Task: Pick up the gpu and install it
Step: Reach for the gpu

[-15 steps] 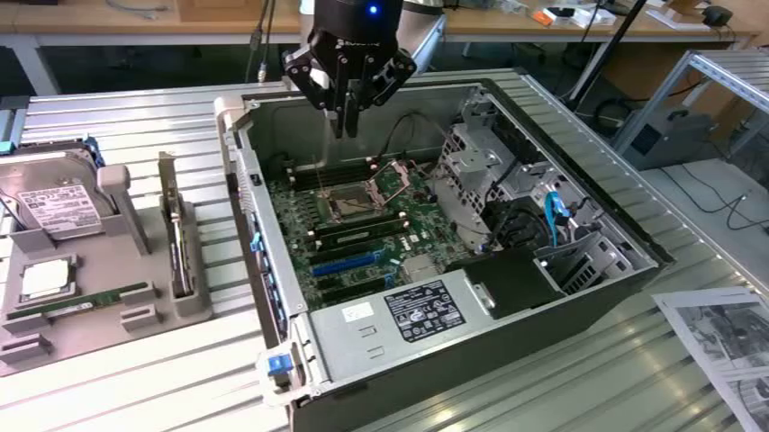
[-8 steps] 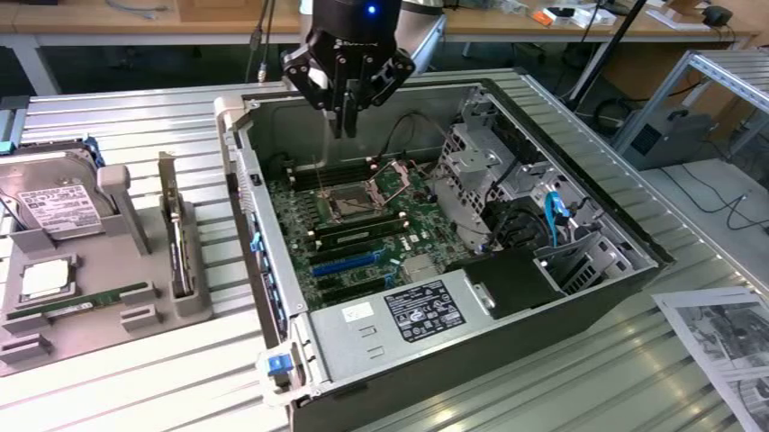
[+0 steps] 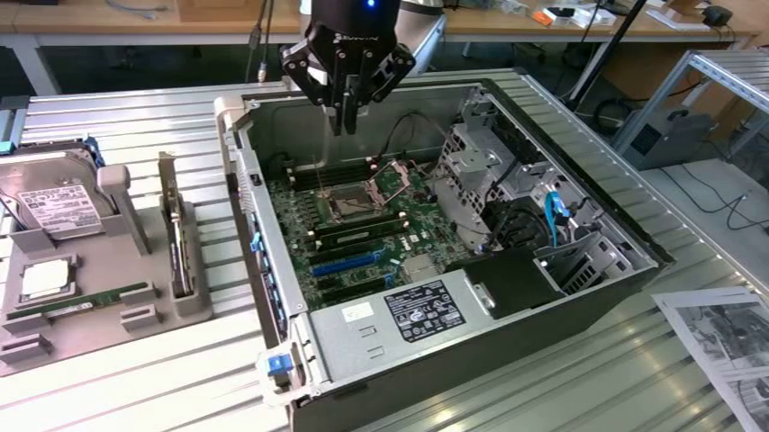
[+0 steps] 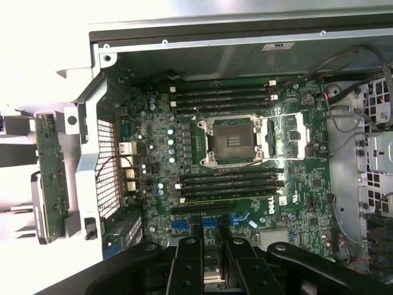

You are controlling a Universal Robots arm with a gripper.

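Gripper (image 3: pixel 346 126) hangs over the open PC case (image 3: pixel 547 297), above the middle of the motherboard (image 3: pixel 373 238) and the near side of the empty CPU socket (image 3: pixel 356 203). Jaws nearly together, only a slim gap w/ board showing through it in the wrist view; nothing in them. The gpu (image 3: pixel 180 243) is outside the case on the exterior view's left, standing on its long edge in a slot of the grey holder (image 3: pixel 180 310), silver bracket end toward the far side, well apart from the gripper. Same holder carries a hard drive (image 3: pixel 54 205) w/ white label, a square chip (image 3: pixel 43 281) and a green memory stick (image 3: pixel 90 300) nearer the camera. All sits on a ribbed metal table (image 3: pixel 132 117). Wrist view: gripper (image 4: pixel 210 243), socket (image 4: pixel 232 140), gpu (image 4: pixel 49 178) beside the case wall.
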